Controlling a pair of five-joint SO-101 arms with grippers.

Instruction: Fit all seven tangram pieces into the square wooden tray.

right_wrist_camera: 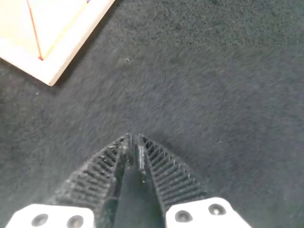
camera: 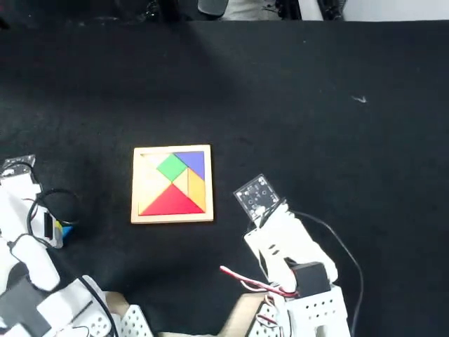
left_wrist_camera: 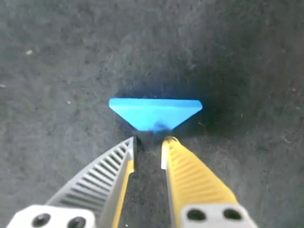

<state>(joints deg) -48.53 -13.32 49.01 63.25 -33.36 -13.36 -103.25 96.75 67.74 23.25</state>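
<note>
The square wooden tray (camera: 172, 218) lies left of the table's middle. It holds a green square (camera: 170, 167), a dark blue piece (camera: 193, 162), an orange piece (camera: 198, 188) and a red triangle (camera: 170, 202); its left part looks pale. A light blue triangle (left_wrist_camera: 154, 113) lies flat on the black mat, far left of the tray (camera: 66, 230). My left gripper (left_wrist_camera: 149, 142) is open by a narrow gap, with its tips just short of the triangle's point. My right gripper (right_wrist_camera: 133, 140) is shut on nothing above bare mat, and a corner of the tray (right_wrist_camera: 56, 71) is off to one side.
The left arm (camera: 24, 239) stands at the table's left edge with a looped cable (camera: 52, 200). The right arm (camera: 287, 246) stands right of the tray, a dotted marker plate (camera: 258, 195) on top. The black mat (camera: 316, 126) stretches far behind and to the right.
</note>
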